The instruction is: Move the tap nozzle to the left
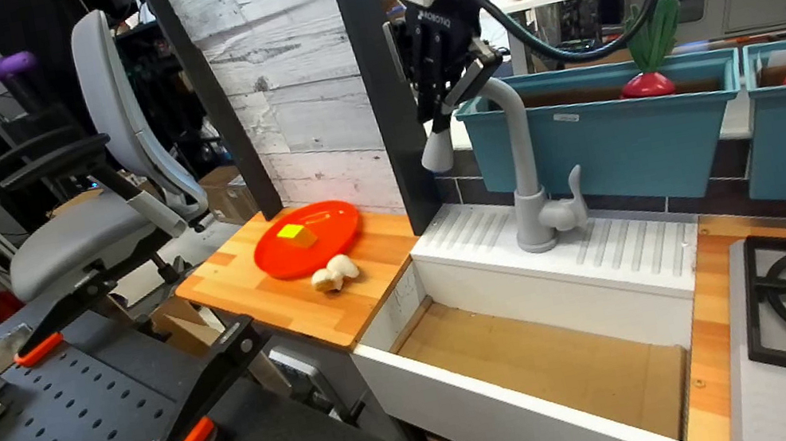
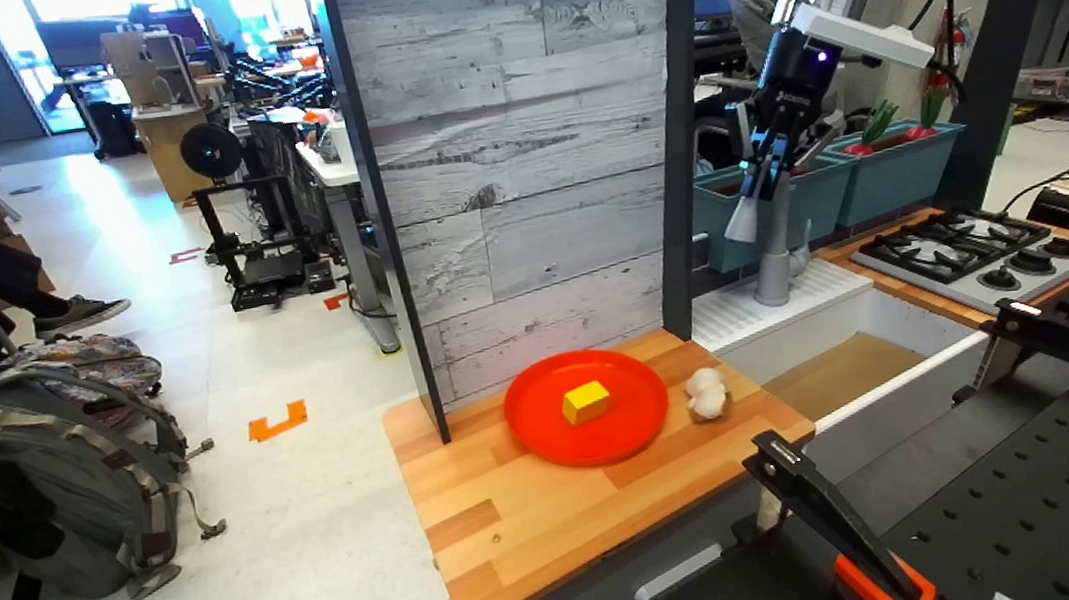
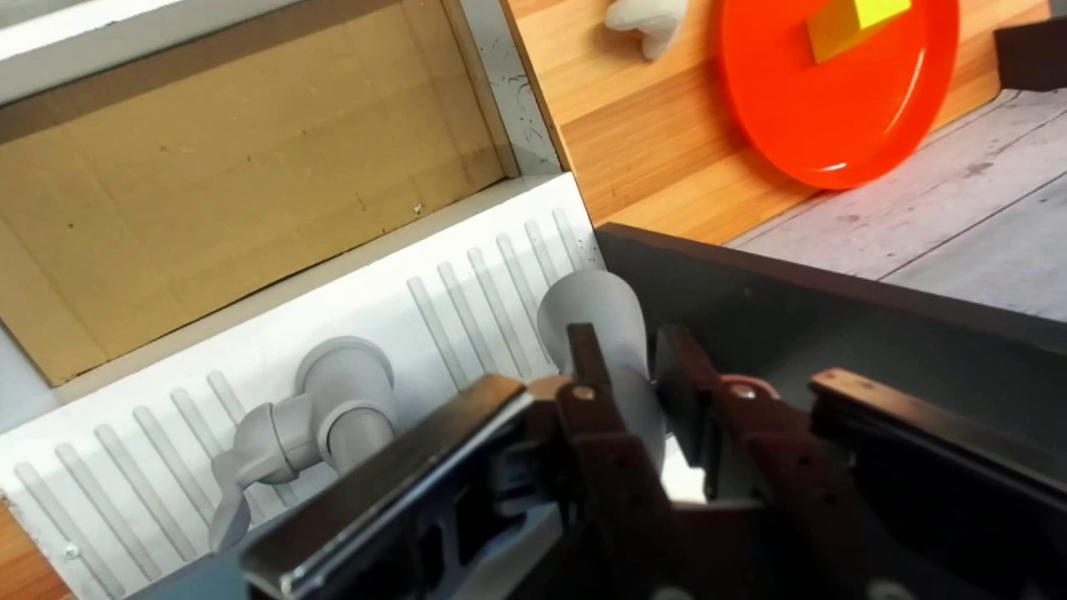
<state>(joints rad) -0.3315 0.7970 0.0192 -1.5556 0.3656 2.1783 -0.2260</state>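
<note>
The tap nozzle (image 1: 521,141) is a matte-grey gooseneck on the white sink's back ledge. It also shows in an exterior view (image 2: 774,237). Its flared downward end (image 3: 596,304) hangs over the ledge's corner by the black post, turned away from the basin. My gripper (image 1: 441,119) is at the spout's outer end, just above the flare, also in an exterior view (image 2: 759,182). In the wrist view the fingers (image 3: 627,337) stand on either side of the grey tube with little gap, seemingly shut on it. The fingers and gripper body hide part of the spout's bend.
The black post (image 1: 383,93) and wood-look panel (image 2: 526,140) stand beside the spout's end. Blue planters (image 1: 613,141) stand behind the tap. A short lever handle (image 1: 571,201) is on its base. A red plate (image 2: 538,420) with a yellow block sits on the wooden counter.
</note>
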